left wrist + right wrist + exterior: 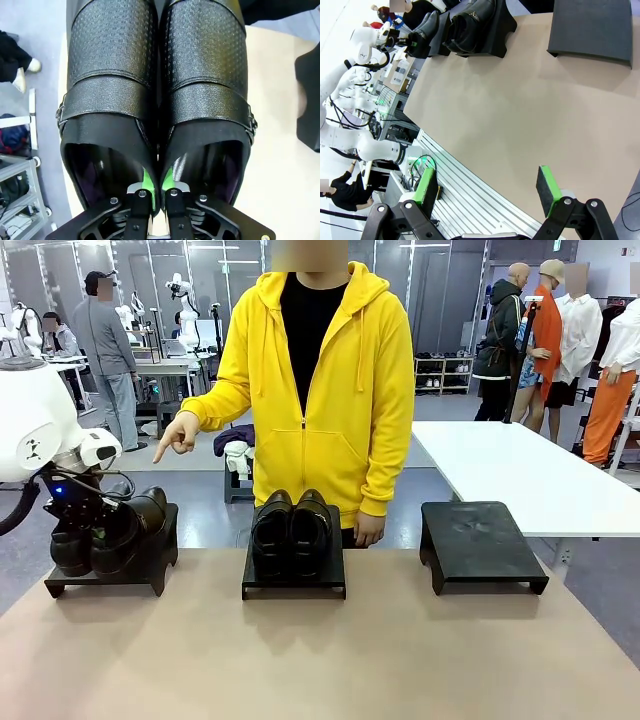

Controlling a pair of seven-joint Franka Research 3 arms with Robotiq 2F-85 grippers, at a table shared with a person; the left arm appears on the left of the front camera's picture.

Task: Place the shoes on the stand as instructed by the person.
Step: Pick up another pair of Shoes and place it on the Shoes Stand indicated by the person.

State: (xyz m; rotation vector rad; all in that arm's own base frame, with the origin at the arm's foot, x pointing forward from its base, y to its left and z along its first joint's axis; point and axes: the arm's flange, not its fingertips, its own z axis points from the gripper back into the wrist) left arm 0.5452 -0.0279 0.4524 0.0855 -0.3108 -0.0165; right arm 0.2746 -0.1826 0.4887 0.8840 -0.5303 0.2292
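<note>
In the front view, three black stands sit in a row near the far edge of the table (320, 660). The left stand (110, 575) holds a pair of shoes (115, 530). The left gripper (85, 515) is down on this pair. The middle stand (294, 575) holds the other pair (291, 530), side by side, with the toes toward the far edge. The right stand (480, 540) has a bare top. The person (320, 390) stands behind the far edge, right behind the middle stand. One hand (178, 435) points a finger down at the left stand. The other hand (369, 530) hangs by the middle stand. A white table (520, 475) stands behind, to the right.

In the left wrist view, the two shoes (160, 85) sit close together, touching. The left gripper (156, 192) has a finger inside each shoe, and it pinches the two inner walls together between its green pads (146, 180).

In the right wrist view, the right gripper (490, 187) hangs over the near edge of the table (520, 115), with its fingers spread wide and nothing between them. Far off along the top, the shoes (422, 35) on the left stand and the other pair (470, 27) show, and the bare stand (592, 27) sits in the corner.
</note>
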